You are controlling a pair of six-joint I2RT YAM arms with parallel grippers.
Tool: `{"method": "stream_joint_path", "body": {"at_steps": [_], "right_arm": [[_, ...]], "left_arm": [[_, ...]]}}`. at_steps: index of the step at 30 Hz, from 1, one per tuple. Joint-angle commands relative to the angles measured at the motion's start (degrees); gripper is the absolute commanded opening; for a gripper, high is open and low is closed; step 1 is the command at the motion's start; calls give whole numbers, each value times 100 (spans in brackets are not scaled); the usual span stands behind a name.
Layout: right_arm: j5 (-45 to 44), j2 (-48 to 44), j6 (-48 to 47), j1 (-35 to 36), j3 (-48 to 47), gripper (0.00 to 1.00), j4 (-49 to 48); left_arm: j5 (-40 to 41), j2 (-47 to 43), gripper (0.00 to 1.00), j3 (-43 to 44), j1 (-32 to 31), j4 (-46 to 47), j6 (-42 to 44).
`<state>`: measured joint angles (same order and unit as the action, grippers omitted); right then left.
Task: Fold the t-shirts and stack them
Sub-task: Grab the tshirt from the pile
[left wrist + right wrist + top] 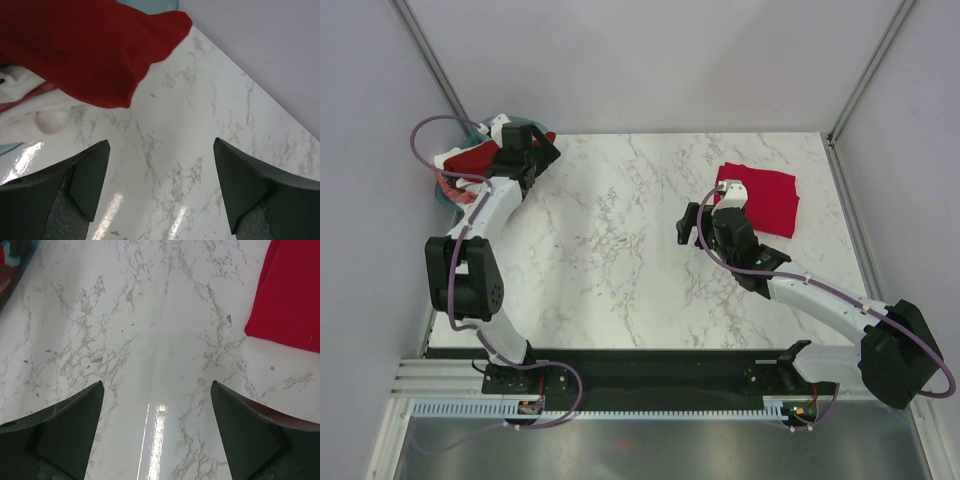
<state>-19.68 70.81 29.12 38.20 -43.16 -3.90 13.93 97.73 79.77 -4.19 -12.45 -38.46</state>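
The marble counter (620,300) is glossy and looks slick, so cloth dragged across it will probably slide and bunch instead of lying flat for folding. At its far-left corner the teal basin (147,5) holds a heap. The dark red t-shirt (90,45) spills from it over the counter, with a white t-shirt (35,112) just beside it and partly under it. A grab there could catch both layers at once, or tug the light basin along. At the far right a folded crimson t-shirt (767,198) lies flat, seemingly the start of the stack, and a careless sweep by the arm next to it could rumple it. The left pincer (160,150) hovers spread wide and empty, just short of the red hem. Closing from here would likely pinch only air, or a thin edge that slips out. The right pincer (157,390) is likewise wide apart and holds nothing, over bare counter near the folded shirt's corner.
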Motion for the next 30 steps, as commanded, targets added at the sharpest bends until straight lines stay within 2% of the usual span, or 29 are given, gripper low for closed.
{"method": "stream_joint_path", "body": {"at_steps": [1,8,10,13,15,16,20,24,28,30], "right_arm": [[70,-146,32,-5,-79,96,-120],[-97,-207,14,-14,-70,97,-67],[-132,-234,6,-14,-70,97,-58],[-220,-295,-21,-14,-53,96,-49],[-264,-269,-12,-14,-44,96,-58],[-264,-252,-12,-14,-44,96,-58],[-229,-102,-3,-14,-88,96,-58],[-246,47,-12,-14,-123,95,-76],[-369,83,-73,-23,-123,94,-67],[-414,82,-82,-31,-114,94,-76]], "left_arm": [[294,325,91,486,225,-337,312],[505,1388,77,1637,331,-847,619],[558,1696,67,2007,348,-961,699],[470,1959,41,2315,392,-996,927],[496,1986,9,2376,410,-1066,998],[566,1926,2,2394,401,-1119,972],[1119,1355,2,2166,410,-1207,875],[1182,415,2,1815,410,-1207,858],[647,-692,2,1805,401,-1199,691],[286,-1413,2,1797,410,-1172,297]]}}
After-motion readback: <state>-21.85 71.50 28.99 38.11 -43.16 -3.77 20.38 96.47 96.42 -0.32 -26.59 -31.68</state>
